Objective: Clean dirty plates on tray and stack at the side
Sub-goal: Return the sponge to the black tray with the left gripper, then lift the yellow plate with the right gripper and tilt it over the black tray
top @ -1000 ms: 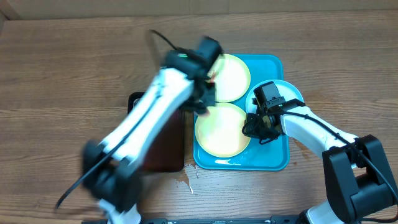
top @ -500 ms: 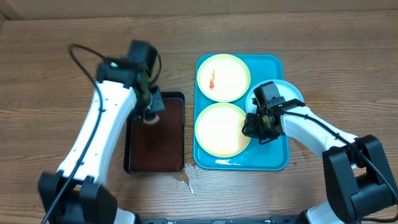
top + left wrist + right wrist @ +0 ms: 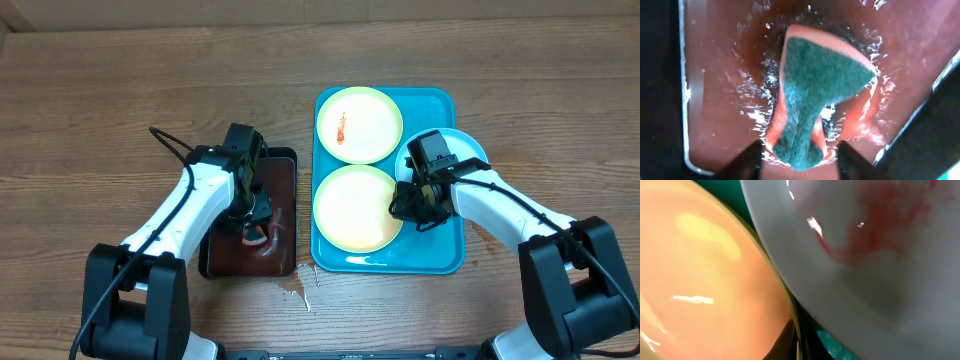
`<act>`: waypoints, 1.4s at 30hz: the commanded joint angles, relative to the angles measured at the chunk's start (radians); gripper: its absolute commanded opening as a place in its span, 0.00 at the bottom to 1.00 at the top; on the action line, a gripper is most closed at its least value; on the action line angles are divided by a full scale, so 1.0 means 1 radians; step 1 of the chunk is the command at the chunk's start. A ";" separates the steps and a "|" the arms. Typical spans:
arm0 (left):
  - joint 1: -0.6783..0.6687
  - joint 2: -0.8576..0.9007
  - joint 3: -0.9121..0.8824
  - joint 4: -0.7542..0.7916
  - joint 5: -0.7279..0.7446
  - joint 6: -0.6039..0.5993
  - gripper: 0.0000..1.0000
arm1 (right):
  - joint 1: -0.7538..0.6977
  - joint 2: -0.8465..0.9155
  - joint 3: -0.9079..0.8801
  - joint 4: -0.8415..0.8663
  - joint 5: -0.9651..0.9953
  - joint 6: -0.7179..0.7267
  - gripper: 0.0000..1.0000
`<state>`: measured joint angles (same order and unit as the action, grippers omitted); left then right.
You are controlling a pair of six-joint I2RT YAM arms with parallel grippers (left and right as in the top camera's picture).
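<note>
On the teal tray (image 3: 432,103) lie two pale yellow-green plates: the far one (image 3: 360,124) has a red smear, the near one (image 3: 355,208) looks clean. A pale blue-white plate (image 3: 461,146) with a red smear (image 3: 880,225) overlaps the tray's right rim. My right gripper (image 3: 414,203) is shut on the near plate's right rim (image 3: 792,325). Over the brown tray, my left gripper (image 3: 257,228) stands open. A green-faced sponge (image 3: 815,95) lies in the water between its fingers (image 3: 751,159), touching neither.
The smaller dark brown tray (image 3: 285,180) with a black rim holds water and sits left of the teal tray. Small wet drops (image 3: 296,292) mark the wooden table in front of the two trays.
My left arm swung from above the plates to the brown tray, came down into it, and its jaws opened off the sponge, now lying in the water. The right arm has not moved.
</note>
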<state>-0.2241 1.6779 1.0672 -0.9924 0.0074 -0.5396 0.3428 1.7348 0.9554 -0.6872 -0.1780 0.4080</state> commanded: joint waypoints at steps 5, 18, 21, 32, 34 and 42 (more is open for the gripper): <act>0.059 -0.013 0.236 -0.180 0.037 0.063 0.57 | 0.002 -0.063 0.135 -0.194 0.172 -0.034 0.04; 0.346 -0.013 0.784 -0.480 0.064 0.091 1.00 | 0.248 -0.106 0.588 -0.413 0.370 -0.122 0.04; 0.361 -0.012 0.786 -0.497 0.063 0.091 1.00 | 0.350 -0.105 0.594 -0.355 0.421 -0.118 0.04; 0.361 -0.011 0.786 -0.527 0.060 0.126 1.00 | 0.566 0.017 0.594 -0.206 0.589 -0.094 0.04; 0.361 -0.011 0.786 -0.526 0.060 0.125 1.00 | 0.567 0.045 0.594 -0.204 0.589 -0.094 0.04; 0.361 -0.011 0.786 -0.525 0.060 0.125 1.00 | 0.568 0.063 0.594 -0.192 0.610 -0.094 0.04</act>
<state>0.1333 1.6749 1.8355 -1.5188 0.0570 -0.4343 0.9104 1.8191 1.5234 -0.8902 0.3897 0.3023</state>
